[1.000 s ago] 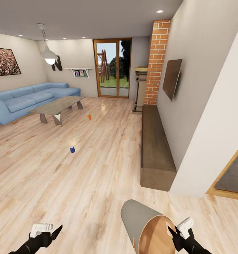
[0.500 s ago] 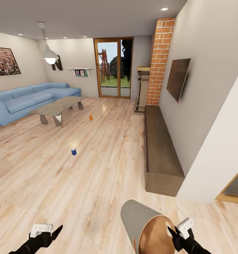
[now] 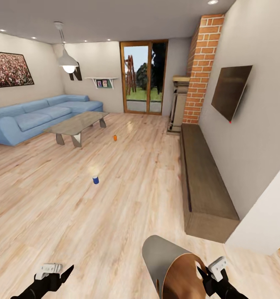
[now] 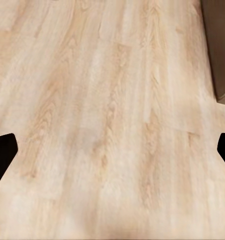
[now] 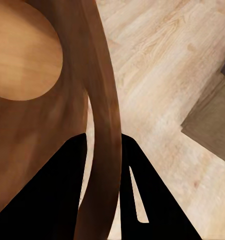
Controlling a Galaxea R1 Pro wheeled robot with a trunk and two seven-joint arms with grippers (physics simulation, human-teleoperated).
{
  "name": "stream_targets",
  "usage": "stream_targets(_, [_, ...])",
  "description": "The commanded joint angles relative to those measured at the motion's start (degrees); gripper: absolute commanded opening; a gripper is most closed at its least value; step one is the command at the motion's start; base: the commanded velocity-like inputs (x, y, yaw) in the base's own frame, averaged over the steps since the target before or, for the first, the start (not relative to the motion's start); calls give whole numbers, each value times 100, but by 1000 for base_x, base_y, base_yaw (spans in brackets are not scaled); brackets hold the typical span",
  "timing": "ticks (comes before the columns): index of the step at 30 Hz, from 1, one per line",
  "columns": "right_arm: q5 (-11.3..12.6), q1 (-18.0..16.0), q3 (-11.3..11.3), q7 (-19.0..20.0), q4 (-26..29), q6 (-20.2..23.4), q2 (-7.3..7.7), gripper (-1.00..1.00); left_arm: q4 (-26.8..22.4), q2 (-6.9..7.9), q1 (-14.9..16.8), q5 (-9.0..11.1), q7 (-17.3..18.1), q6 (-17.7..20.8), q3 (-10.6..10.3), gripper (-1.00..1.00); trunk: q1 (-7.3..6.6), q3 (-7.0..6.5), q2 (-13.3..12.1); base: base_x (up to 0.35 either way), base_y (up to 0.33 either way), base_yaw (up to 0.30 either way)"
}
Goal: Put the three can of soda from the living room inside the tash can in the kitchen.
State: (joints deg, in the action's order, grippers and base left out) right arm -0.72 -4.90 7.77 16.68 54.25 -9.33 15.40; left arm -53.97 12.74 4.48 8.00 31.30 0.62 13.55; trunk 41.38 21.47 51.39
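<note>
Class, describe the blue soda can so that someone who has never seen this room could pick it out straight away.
Start at the blue corner sofa along the far left wall, then the low table in front of it. On the bare wood floor nearer the robot than the table stands the blue can. The orange can stands farther back, beside the table.

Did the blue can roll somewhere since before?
No. The blue can sits on the same floor spot relative to the glass-topped table and orange can; the camera turned instead.
</note>
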Motion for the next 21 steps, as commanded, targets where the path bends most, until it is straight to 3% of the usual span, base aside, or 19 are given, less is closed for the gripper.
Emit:
stream_targets(1, [40, -2, -3, 55, 11, 3, -1, -100, 0, 0, 0, 0, -2, 0, 0, 100, 0, 6, 1, 255, 209, 136])
stream_targets(11, [69, -2, -21, 30, 10, -26, 5, -100, 127, -6, 0, 0, -19, -8, -2, 100, 0, 70, 1, 240, 173, 135])
stream_targets(21, [78, -2, -22, 29, 15, -39, 7, -100, 167, -7, 0, 0, -7, -9, -2, 100, 0, 77, 1, 216, 138, 13])
